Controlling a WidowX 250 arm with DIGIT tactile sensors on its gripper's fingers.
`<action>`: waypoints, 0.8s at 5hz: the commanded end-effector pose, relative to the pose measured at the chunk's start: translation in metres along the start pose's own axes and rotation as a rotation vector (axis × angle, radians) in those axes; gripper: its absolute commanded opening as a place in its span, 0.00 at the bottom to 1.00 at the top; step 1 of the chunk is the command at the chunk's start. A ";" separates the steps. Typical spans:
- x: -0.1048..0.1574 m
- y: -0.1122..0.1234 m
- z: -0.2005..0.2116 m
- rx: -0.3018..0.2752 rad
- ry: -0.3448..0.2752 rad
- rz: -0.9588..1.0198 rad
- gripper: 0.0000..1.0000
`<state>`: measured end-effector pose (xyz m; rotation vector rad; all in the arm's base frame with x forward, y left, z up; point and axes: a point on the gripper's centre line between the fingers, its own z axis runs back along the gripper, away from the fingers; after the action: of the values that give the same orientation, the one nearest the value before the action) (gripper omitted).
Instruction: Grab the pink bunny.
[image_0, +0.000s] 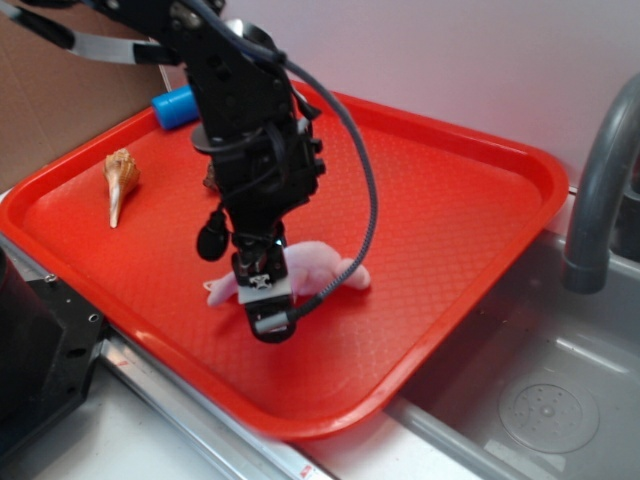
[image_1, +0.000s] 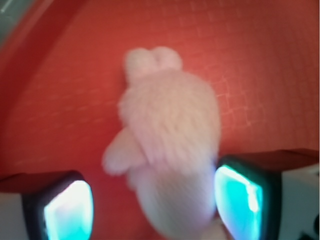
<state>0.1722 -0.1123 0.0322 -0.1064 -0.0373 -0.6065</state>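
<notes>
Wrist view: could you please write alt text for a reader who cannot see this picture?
A small pale pink plush bunny lies on a red plastic tray, seen from directly above and slightly blurred. The gripper is open, with one glowing turquoise finger pad on each side of the bunny's lower body.

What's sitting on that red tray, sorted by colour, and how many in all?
Pink: 1, bunny
Tan: 1, seashell
Blue: 1, cylinder
Brown: 1, small thing, mostly hidden behind the arm
Total: 4, on the tray
</notes>
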 end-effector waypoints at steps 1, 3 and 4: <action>0.005 -0.003 -0.014 0.020 0.042 0.022 0.00; -0.025 -0.003 0.070 0.119 -0.121 0.237 0.00; -0.044 0.004 0.121 0.106 -0.166 0.444 0.00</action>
<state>0.1346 -0.0624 0.1437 -0.0495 -0.1803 -0.1545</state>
